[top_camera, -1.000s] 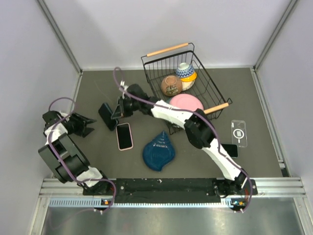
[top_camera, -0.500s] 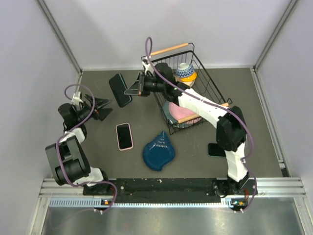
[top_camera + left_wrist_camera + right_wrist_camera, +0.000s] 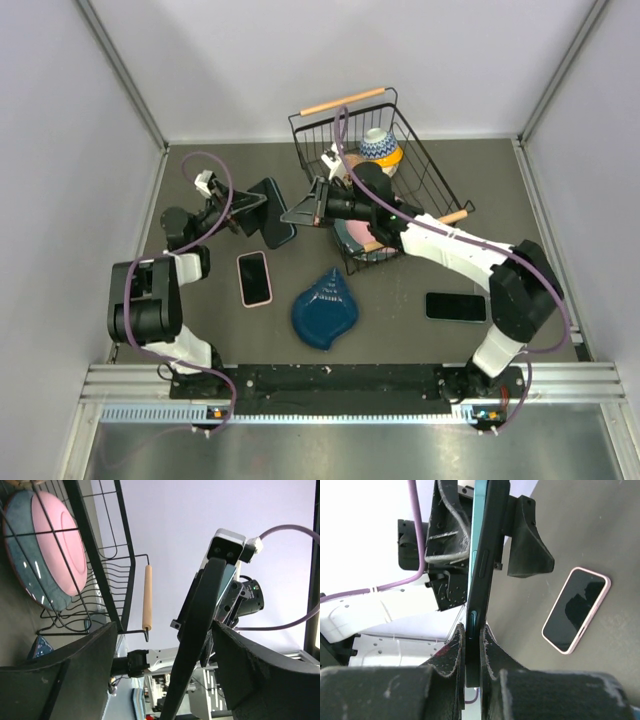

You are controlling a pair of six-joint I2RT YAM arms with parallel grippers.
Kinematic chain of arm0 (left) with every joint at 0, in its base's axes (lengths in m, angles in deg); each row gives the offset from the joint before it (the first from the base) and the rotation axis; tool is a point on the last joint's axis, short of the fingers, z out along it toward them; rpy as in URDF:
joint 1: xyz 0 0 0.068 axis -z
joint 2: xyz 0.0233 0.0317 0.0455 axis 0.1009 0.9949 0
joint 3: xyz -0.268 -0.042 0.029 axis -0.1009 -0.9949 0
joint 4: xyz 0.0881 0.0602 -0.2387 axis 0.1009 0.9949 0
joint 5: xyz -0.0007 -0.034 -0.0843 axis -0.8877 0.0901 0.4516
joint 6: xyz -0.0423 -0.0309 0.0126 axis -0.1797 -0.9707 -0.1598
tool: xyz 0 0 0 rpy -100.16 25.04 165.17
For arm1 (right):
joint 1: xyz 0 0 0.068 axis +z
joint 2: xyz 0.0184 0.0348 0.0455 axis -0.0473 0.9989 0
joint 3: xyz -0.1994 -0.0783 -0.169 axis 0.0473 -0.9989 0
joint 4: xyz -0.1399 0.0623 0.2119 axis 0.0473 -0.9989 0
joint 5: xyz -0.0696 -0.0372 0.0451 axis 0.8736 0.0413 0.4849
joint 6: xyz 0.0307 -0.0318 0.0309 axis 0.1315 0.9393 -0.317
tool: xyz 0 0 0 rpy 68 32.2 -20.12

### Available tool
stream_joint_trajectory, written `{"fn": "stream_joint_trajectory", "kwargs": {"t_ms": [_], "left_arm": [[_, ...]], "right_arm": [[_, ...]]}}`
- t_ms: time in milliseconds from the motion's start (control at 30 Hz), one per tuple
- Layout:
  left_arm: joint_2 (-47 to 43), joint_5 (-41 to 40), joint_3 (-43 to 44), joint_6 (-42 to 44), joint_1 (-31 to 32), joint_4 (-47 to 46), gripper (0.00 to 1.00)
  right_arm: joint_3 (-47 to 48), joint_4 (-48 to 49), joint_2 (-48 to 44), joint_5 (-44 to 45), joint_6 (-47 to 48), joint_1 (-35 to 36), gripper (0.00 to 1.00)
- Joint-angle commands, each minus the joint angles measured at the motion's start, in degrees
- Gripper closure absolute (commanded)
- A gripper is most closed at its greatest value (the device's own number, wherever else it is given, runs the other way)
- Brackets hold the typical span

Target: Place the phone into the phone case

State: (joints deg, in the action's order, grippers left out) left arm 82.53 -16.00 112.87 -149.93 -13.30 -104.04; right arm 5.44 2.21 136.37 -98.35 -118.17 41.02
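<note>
My right gripper (image 3: 298, 213) is shut on the edge of a dark phone (image 3: 272, 213) and holds it above the table, left of the basket. In the right wrist view the phone (image 3: 485, 540) stands edge-on between the closed fingers (image 3: 472, 635), with a teal side and side buttons showing. My left gripper (image 3: 250, 207) is open, with its fingers on either side of the phone's far end. In the left wrist view the phone (image 3: 200, 615) passes edge-on between the spread fingers (image 3: 164, 630). A phone in a pink case (image 3: 254, 277) lies flat on the table.
A black wire basket (image 3: 420, 165) holds bowls and a pink plate (image 3: 372, 232). A blue shell-shaped dish (image 3: 325, 307) lies near the front. A black phone (image 3: 456, 306) lies at the right. The pink-cased phone (image 3: 575, 610) shows below in the right wrist view.
The right gripper has carried the dark phone up off the table and nearer the basket. The left gripper has swung right to reach it. The clear case at the right no longer shows.
</note>
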Motion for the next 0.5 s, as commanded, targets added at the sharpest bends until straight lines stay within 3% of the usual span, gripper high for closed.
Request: {"fn": "stream_joint_trajectory", "kwargs": {"t_ms": [0,100,133,233,267,367,467], "left_arm": [[1.5,0.4,-0.3,-2.2,0.9,-23.6,0.22],[1.0,0.6,-1.1,-1.4,1.3,-23.5,0.39],[0.9,0.7,-1.0,-1.5,1.7,-23.5,0.54],[0.8,1.4,0.0,-1.5,2.9,-23.5,0.81],[0.9,1.8,0.3,-1.8,3.3,-23.5,1.00],[1.2,3.6,1.1,-2.5,4.5,-23.4,1.00],[1.0,6.2,1.8,-2.7,5.4,-23.5,1.00]], "right_arm": [[-2.3,10.9,-6.9,0.2,-2.6,-0.2,1.00],[-3.2,10.5,-8.1,0.5,-2.2,-0.1,1.00],[-3.5,10.2,-8.2,0.4,-2.0,-0.2,1.00],[-3.9,8.1,-8.4,-0.2,-0.7,-0.2,0.99],[-3.8,6.9,-8.7,-0.2,-0.1,-0.2,0.96],[-3.9,3.2,-9.6,0.5,3.0,-0.2,0.83],[-3.7,-0.5,-11.6,0.4,6.6,-0.7,0.59]]}}
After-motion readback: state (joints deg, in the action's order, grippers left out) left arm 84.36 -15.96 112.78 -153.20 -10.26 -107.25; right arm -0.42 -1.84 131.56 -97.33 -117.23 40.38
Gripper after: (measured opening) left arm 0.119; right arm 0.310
